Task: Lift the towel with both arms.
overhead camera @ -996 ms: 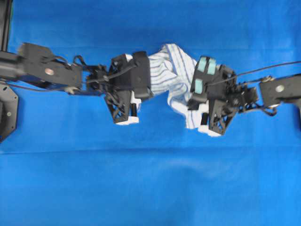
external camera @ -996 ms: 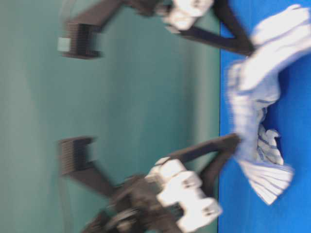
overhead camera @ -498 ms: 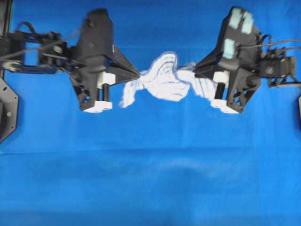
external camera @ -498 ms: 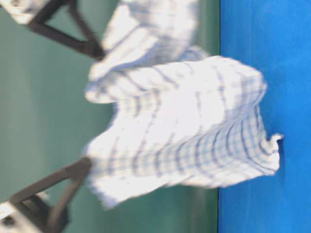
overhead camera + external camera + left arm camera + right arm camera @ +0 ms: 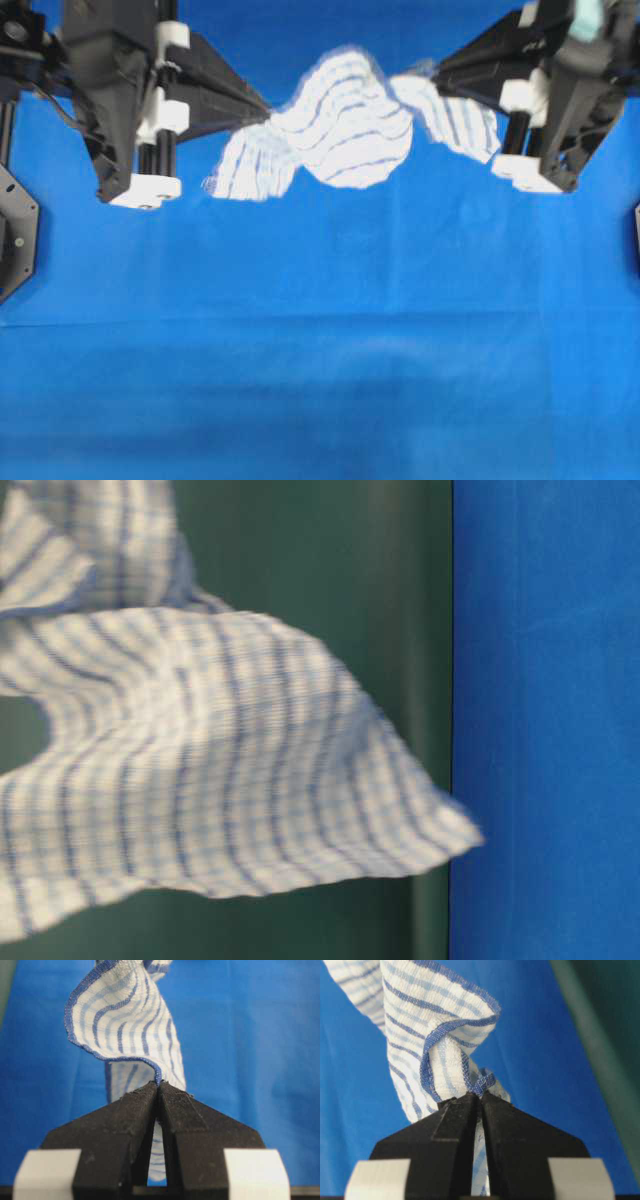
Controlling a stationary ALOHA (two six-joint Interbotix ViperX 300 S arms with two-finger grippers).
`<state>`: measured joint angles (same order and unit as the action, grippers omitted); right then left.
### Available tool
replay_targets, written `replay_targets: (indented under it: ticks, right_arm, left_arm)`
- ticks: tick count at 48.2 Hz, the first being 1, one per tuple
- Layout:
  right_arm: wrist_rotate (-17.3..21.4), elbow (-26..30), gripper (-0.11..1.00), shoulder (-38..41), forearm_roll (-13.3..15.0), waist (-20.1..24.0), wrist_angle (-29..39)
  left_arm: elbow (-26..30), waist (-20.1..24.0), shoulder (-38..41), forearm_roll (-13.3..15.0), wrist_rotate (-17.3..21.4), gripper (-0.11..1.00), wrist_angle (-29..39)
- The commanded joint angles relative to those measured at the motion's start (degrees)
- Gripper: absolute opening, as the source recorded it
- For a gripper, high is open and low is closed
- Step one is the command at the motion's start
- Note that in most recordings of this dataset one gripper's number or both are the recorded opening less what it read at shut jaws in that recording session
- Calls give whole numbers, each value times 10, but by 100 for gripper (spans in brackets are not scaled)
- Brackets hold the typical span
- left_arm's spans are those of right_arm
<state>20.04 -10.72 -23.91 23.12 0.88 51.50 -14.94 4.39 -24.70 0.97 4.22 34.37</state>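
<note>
The towel hangs stretched between the two grippers, its long axis running from one to the other, sagging in the middle above the blue sheet on the table. The left gripper is pinched tight on one hemmed edge; the right gripper is clamped on a bunched part of the edge. Each arm is equally near its own end. Compared with half a second ago, both grippers have risen and spread apart, and the towel's lowest corner no longer touches the sheet.
</note>
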Motion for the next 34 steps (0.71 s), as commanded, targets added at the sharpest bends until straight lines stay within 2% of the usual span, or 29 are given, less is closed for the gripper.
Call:
replay_targets:
  ticks: [1,12,34]
  right_arm:
    - [-10,41,7,-10,2,1,11]
    - [-28,86,7,-10,0,2,26]
    - [-33,90,7,-10,-9,2,23]
  left_arm:
    - [39,1,-8,-3,0,1,13]
    - [89,2,-10,-4,35,1,53]
    - [91,2,-6,-1,36,1,33]
